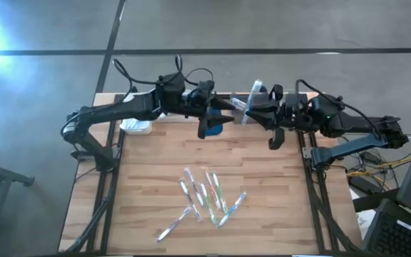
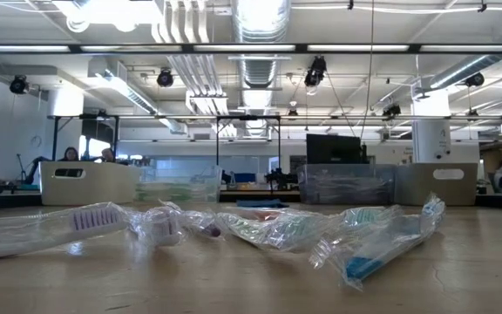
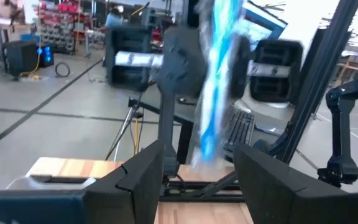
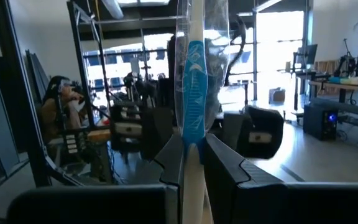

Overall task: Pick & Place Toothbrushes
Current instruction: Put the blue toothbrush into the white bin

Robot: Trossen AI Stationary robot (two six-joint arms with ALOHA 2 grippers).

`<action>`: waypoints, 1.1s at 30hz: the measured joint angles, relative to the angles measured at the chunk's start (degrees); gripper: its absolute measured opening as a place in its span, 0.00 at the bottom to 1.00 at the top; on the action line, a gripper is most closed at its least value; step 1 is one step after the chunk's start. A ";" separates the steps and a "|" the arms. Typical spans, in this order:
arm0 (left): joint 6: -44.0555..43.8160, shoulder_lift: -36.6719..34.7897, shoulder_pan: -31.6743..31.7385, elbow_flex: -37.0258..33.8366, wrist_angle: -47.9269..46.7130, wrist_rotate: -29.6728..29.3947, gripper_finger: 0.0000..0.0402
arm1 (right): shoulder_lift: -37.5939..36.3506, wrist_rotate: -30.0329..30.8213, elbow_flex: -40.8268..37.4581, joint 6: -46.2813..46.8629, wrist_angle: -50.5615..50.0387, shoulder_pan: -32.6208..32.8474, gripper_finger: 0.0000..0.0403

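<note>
Several wrapped toothbrushes [image 1: 205,200] lie in a loose pile on the wooden table, toward its near edge; they show again in the low view [image 2: 277,228]. Both arms are raised over the far edge, facing each other. My right gripper [image 4: 193,142] is shut on one wrapped toothbrush with a blue handle [image 4: 194,93], also seen from above [image 1: 254,91]. My left gripper [image 3: 197,180] stands open just left of it [image 1: 228,107]. The toothbrush [image 3: 216,81] rises ahead of and above its spread fingers. I see no touch there. My right gripper pinches the toothbrush's handle [image 4: 194,138], wrapper and all, between its two fingers. The fingers reach level from the table's right side and lie across the handle. The toothbrush stands nearly upright, its longer part above the fingers, high above the table.
A white bin [image 1: 135,126] and a dark blue pad [image 1: 216,128] sit near the far edge under the arms. The low view shows grey bins [image 2: 90,183] and clear bins [image 2: 347,183] along that far edge. Bare wood surrounds the pile.
</note>
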 joint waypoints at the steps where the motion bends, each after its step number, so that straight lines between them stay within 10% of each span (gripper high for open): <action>1: 0.25 -0.10 -0.27 0.00 0.30 0.00 0.49 | 0.42 0.00 0.01 0.02 0.02 0.00 0.07; 24: -0.15 -0.74 -0.86 0.00 -0.08 1.31 0.49 | 10.14 0.00 0.06 -3.06 13.29 0.02 0.07; 33: 0.07 -1.29 -0.86 0.00 -1.48 1.33 0.25 | 9.81 0.03 0.02 -3.08 12.92 -0.02 0.07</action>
